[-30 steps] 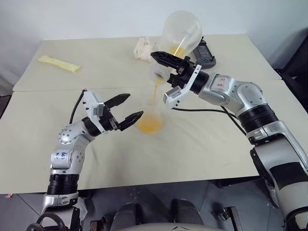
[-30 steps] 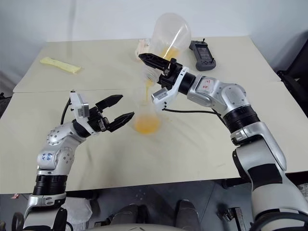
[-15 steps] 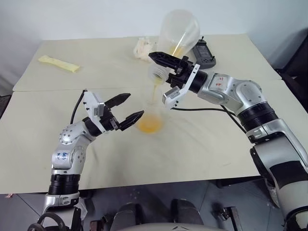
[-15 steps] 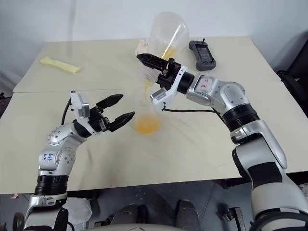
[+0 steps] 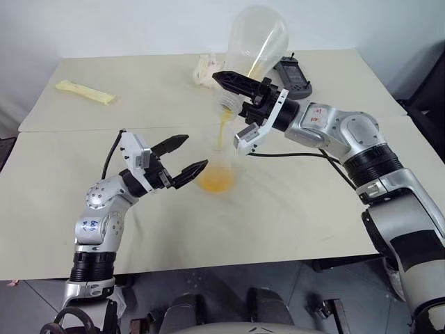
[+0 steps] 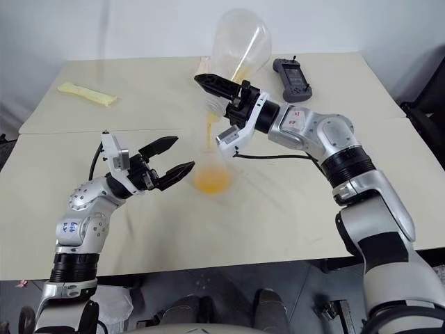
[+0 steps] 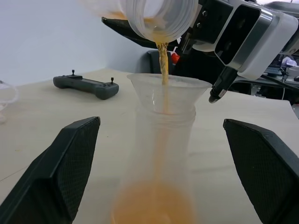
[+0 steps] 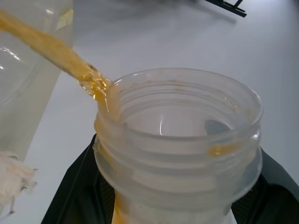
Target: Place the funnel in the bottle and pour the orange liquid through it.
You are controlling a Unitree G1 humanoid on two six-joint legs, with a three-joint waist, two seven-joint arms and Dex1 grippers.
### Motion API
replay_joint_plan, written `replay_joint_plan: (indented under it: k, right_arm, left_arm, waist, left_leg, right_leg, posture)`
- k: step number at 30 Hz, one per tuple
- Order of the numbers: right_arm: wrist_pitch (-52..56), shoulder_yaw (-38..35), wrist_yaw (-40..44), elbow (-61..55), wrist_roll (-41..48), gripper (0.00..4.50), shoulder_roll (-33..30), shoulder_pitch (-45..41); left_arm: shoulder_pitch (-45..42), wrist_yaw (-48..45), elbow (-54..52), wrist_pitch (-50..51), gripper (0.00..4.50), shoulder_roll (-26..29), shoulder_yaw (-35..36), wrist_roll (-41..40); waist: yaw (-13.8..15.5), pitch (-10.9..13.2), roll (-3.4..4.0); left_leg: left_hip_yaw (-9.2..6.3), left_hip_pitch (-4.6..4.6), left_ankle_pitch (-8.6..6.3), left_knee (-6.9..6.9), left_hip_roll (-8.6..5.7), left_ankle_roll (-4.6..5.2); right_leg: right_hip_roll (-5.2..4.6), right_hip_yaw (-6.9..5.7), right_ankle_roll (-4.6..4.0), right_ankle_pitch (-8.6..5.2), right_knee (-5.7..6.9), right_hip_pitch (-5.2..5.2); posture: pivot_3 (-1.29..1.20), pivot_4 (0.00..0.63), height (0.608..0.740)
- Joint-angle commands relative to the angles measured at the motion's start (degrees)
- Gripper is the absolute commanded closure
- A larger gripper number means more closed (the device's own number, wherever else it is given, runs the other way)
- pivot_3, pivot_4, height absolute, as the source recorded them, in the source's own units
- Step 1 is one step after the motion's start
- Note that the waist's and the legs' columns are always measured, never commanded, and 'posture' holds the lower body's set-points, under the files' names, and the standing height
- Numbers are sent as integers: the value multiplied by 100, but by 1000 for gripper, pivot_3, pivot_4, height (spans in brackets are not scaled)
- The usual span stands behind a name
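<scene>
While the right gripper (image 5: 233, 92) clamps the tipped flask (image 5: 259, 42), orange liquid (image 7: 163, 60) streams into the funnel (image 7: 168, 91) atop the bottle (image 5: 217, 170) on the desk (image 5: 292, 202) — unbraced, it might tip; left gripper (image 5: 189, 157) hangs wide beside it.

My left gripper (image 5: 189, 154) gapes just beside bottle (image 5: 217, 174), fingers apart, nothing between them; straight run to bottle sides open. Above bottle blocked: funnel (image 7: 168, 91) sits in neck, big flask (image 5: 256, 43) tilted over it in my clamped right gripper (image 5: 234, 92), stream of orange liquid (image 5: 222, 129) falling between. Table (image 5: 292, 209) bare near me, right of bottle. Far side: controller (image 5: 295, 75), crumpled white wad (image 5: 206, 68), yellow strip (image 5: 85, 92) well apart.
</scene>
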Motion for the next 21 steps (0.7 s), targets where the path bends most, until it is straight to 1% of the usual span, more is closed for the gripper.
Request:
replay_joint_plan:
  k: [1, 21]
  right_arm:
    - [-24, 10, -130, -29, -13, 1916, -93, -231]
    - [8, 29, -389, -57, -201, 1916, -165, -265]
  left_arm:
    - [-115, -20, -15, -130, 0, -17, 4, 21]
    - [-190, -95, 42, -121, 0, 8, 8, 16]
  waist:
    - [-1, 0, 0]
    - [-3, 0, 0]
  left_leg:
    - [0, 0, 0, 0, 0, 0]
    - [0, 0, 0, -1, 0, 0]
  right_leg:
    - [0, 0, 0, 0, 0, 0]
    - [0, 0, 0, 0, 0, 0]
  posture:
    - [0, 150, 740]
    - [0, 150, 740]
